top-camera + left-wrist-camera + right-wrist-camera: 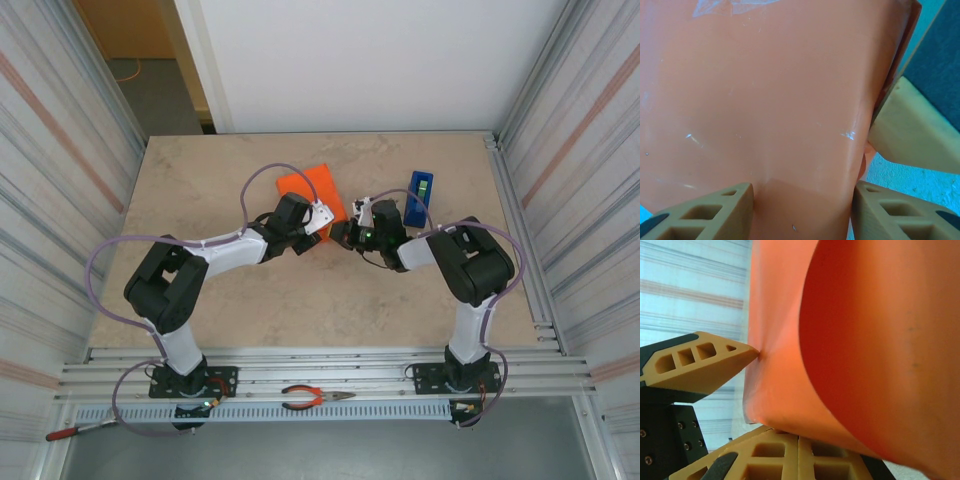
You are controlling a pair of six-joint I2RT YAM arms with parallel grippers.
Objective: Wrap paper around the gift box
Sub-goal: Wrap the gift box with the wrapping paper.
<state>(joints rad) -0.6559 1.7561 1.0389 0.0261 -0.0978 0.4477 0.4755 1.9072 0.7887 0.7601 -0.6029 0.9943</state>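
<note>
- Near the middle of the table (pixel 200 200), a little toward its far side, I am holding the gift box (pixel 312 186) in my left gripper (pixel 322 216).
- Its two fingers (pixel 705 215) are standing one on each side of the box and are touching its orange skin, so this gripper is clamping the box.
- A strip of clear tape (pixel 725 6) is lying on the far part of the orange face in the left wrist view.
- My right gripper (pixel 348 232) is meeting the box from the right side, with its fingers pressed fully together.
- A loose flap of the paper (pixel 880 340) is curving just over the tips of those fingers (pixel 765 455). I cannot tell if they are pinching its edge or only touching it.
- One tan finger (pixel 700 365) of my left gripper is touching the orange side with its tip in the right wrist view.
- The blue tape dispenser (pixel 421 190) is standing to the right of the box, apart from it.
- Red-handled pliers (pixel 315 398) are lying on the rail between my two bases.
</note>
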